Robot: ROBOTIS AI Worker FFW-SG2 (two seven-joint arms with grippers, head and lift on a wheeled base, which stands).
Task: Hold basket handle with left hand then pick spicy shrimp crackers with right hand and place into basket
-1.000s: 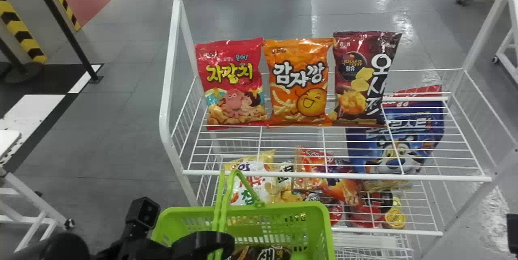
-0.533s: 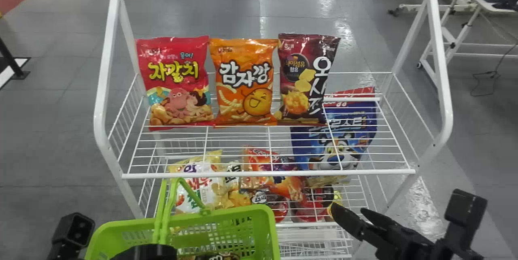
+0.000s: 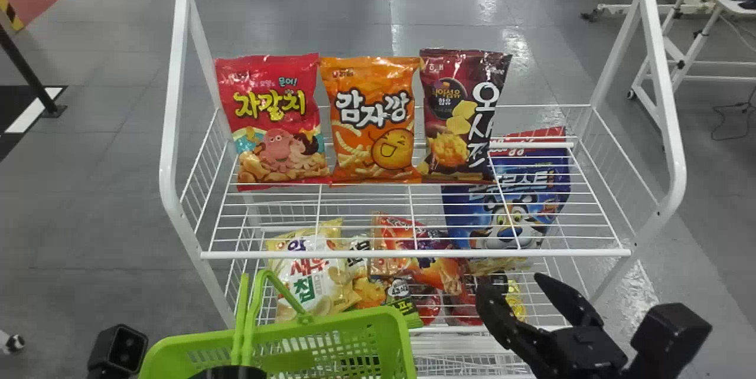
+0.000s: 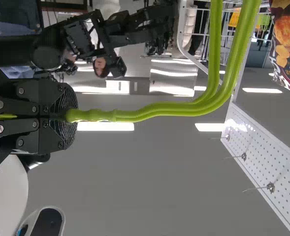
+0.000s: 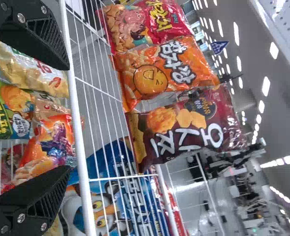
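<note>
Two flat fingers of the black right gripper [image 3: 512,283] are spread wide. Left of them, a crinkled orange-red foil bag, apparently the spicy shrimp crackers [image 3: 434,267], is seen; higher, an orange bag [image 3: 375,125] is white-lettered. The green plastic basket handle [image 4: 159,110] is clenched by the left gripper [image 3: 236,372].

Right gripper [image 3: 514,283]: is showing ribbed black fingers [image 5: 48,37], silver screws [image 5: 21,18]
Left gripper [image 3: 231,373]: is wearing black plates [image 4: 16,106]
Left wrist block [image 3: 118,348]: is looking boxy

At the head view's lower left, the bottom edge crops the lime-green plastic basket [image 3: 331,322]; right of centre, white metal shelf wires [image 3: 508,253] partly cover a blue bag [image 3: 531,162].
</note>
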